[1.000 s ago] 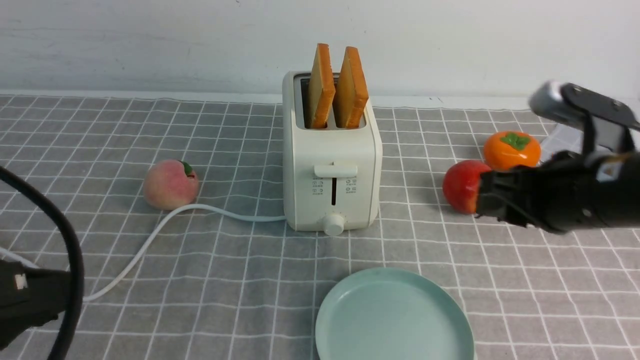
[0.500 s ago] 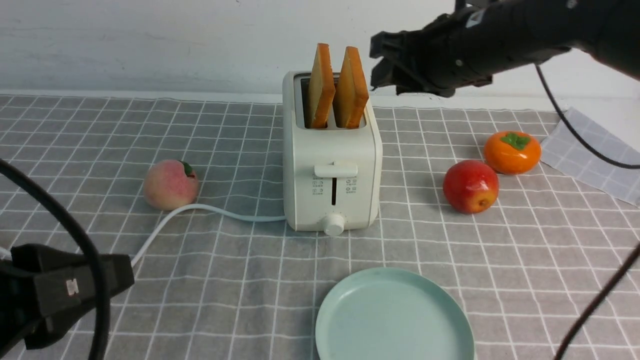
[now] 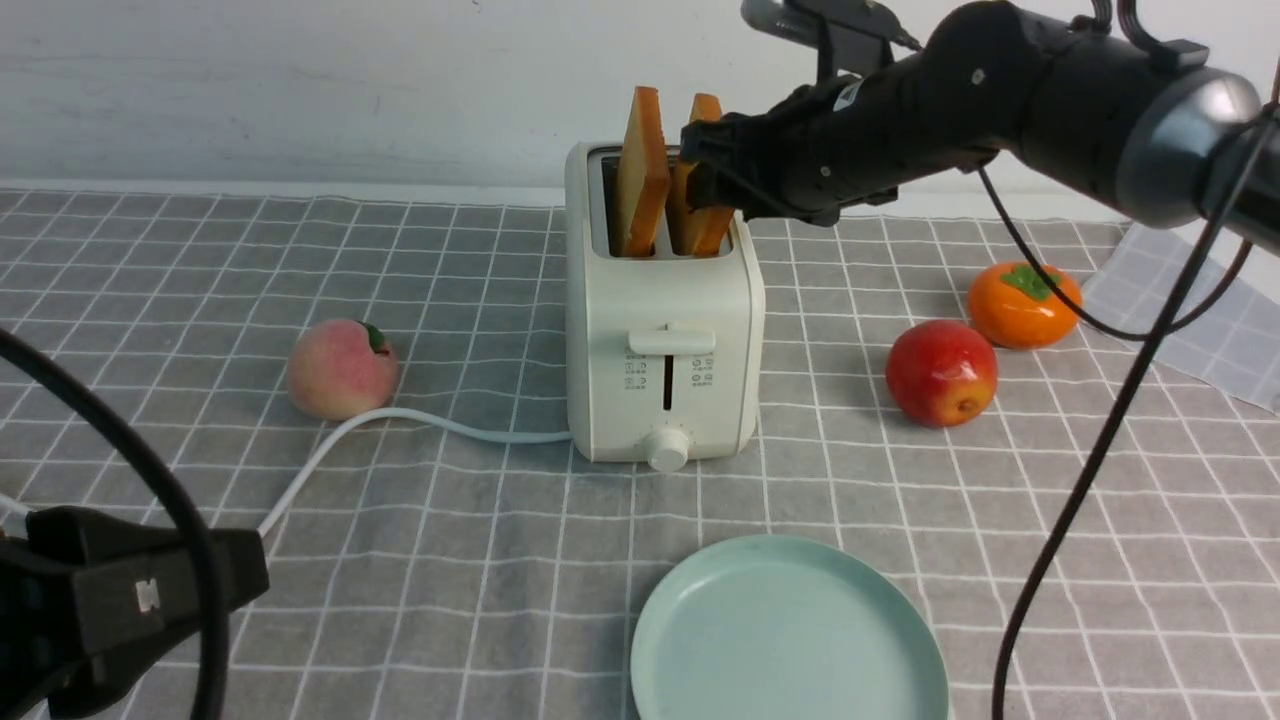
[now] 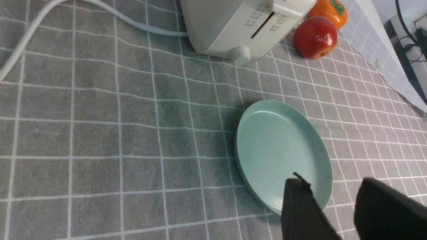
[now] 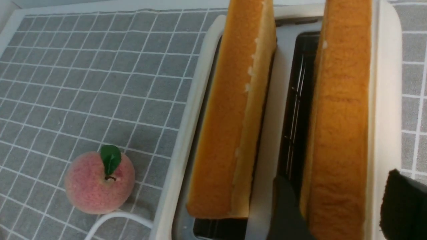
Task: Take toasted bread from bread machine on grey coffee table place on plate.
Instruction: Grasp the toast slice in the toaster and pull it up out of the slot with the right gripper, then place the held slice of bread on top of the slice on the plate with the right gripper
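The cream-white bread machine [image 3: 660, 350] stands mid-table on the grey coffee table [image 3: 480, 560], with two slices of toasted bread upright in its slots. My right gripper [image 3: 705, 165] is open at the toaster's top and straddles the right slice [image 5: 340, 100]: one finger sits in the gap between the slices, the other outside, with a gap showing on that side. The left slice [image 3: 642, 170] stands free. The mint-green plate [image 3: 650, 610] lies empty in front of the toaster. My left gripper [image 4: 330, 186] is open and empty, raised above the table well left of the plate.
A peach [image 3: 340, 368] lies left of the toaster beside its white power cord [image 3: 400, 418]. A red apple [image 3: 940, 372] and an orange persimmon [image 3: 1022, 303] lie to the right. A black cable [image 3: 1080, 470] hangs from my right arm over the table's right side.
My right arm rose from low on the right, swung left to the toaster's top and now straddles the right slice. My left gripper barely moved at bottom left.
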